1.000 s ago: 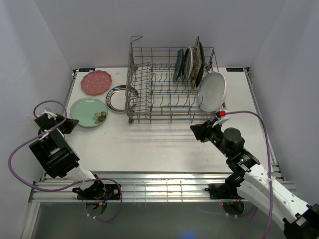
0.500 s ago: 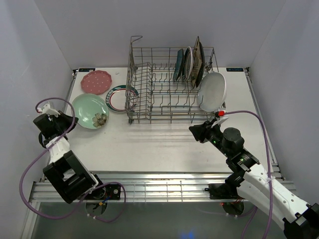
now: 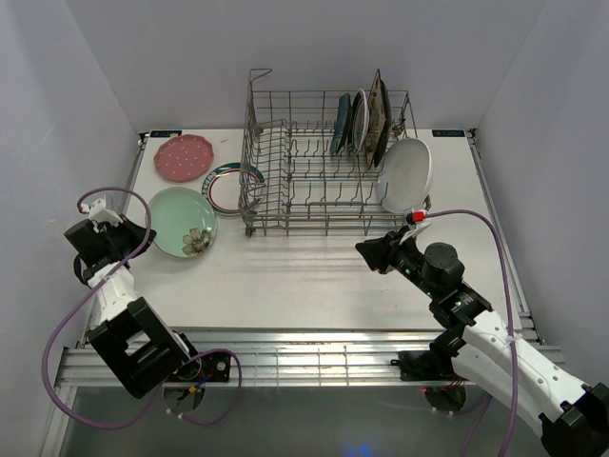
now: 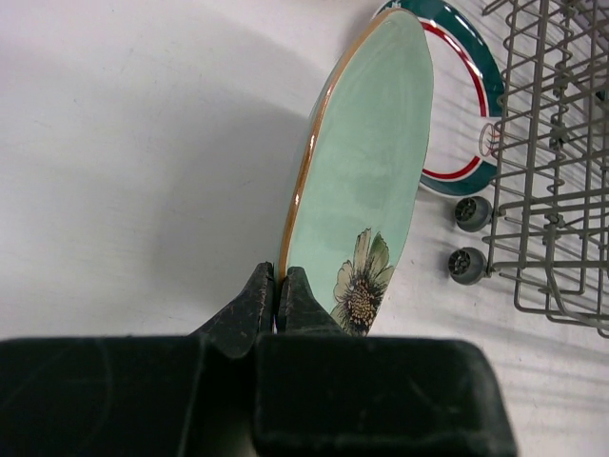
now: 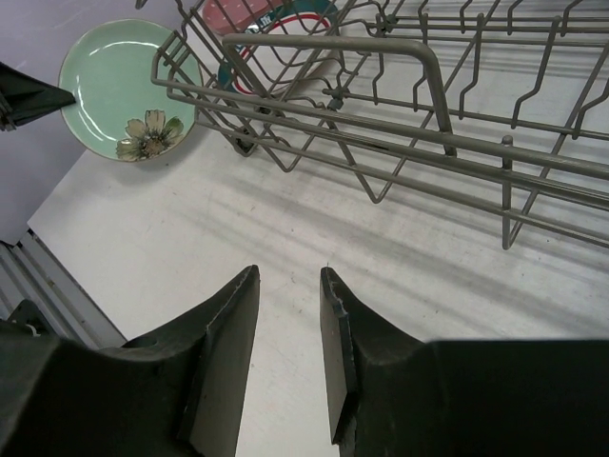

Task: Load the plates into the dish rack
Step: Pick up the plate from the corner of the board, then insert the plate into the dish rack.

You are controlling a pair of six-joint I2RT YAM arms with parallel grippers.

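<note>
Grey wire dish rack (image 3: 295, 93) holds at least 5 plates (image 3: 360, 122); left gripper (image 4: 280, 278) pinches the mint green floral plate (image 4: 371, 162) — right gripper (image 5: 288, 276) parted, empty; 2 more wait far left.

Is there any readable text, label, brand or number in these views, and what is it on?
No text can be read in any view.
Red emblem on the teal-and-red-rimmed plate: too blurred to read.
Dark strips at the far corners of the table: too small to read.

White links (image 3: 509, 354), black joints (image 3: 440, 268), purple cables (image 3: 452, 212); right end effector (image 5: 287, 276) black.
</note>
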